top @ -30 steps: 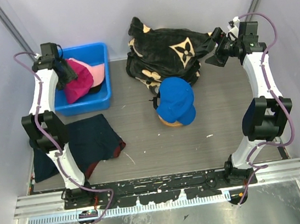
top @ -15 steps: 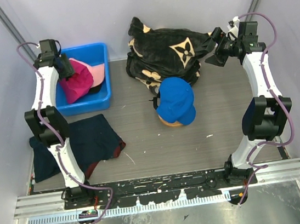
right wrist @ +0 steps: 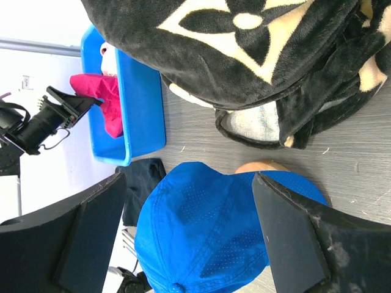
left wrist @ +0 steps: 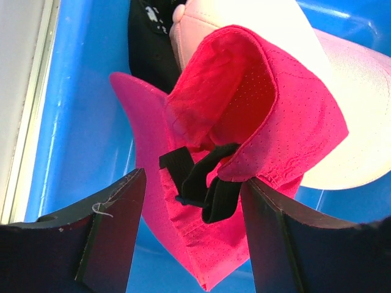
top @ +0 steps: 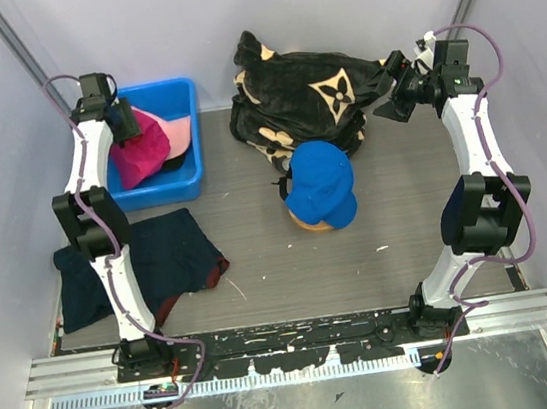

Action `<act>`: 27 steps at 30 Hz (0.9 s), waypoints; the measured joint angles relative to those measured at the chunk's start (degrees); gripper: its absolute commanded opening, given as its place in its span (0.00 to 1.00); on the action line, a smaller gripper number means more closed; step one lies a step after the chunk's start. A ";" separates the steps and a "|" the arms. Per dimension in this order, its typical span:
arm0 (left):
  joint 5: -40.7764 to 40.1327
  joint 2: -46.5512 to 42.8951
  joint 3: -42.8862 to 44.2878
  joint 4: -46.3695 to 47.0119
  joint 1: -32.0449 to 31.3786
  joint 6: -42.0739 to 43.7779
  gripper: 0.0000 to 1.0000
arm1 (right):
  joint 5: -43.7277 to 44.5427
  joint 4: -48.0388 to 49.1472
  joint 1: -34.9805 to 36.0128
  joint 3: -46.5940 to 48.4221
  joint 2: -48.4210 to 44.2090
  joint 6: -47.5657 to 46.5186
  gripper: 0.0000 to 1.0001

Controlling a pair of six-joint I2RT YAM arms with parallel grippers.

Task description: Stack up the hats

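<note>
Both arms: white links [top: 96, 157], black joints [top: 81, 215], purple cables [top: 467, 27]; scuffed matte-black claw fingers [left wrist: 110, 238].

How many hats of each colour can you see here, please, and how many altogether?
Blue hat: 1
Magenta hat: 1
Light pink hat: 1
Black hat: 1
Tan hat: 1
Total: 5

The plush bundle [top: 304, 89] crowds the blue hat [top: 320, 186] from behind.
</note>
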 measured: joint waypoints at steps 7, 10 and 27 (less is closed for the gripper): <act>0.79 1.92 1.64 0.42 -0.90 0.04 0.14 | 0.02 0.02 0.00 0.00 0.00 0.02 0.89; 1.07 1.90 1.90 0.33 -1.31 -0.79 0.07 | 0.02 0.07 0.00 -0.02 0.00 0.22 0.89; 27.50 -6.19 18.23 -8.35 -2.54 -28.20 0.01 | -2.19 7.63 0.17 -0.68 -0.02 4.04 0.89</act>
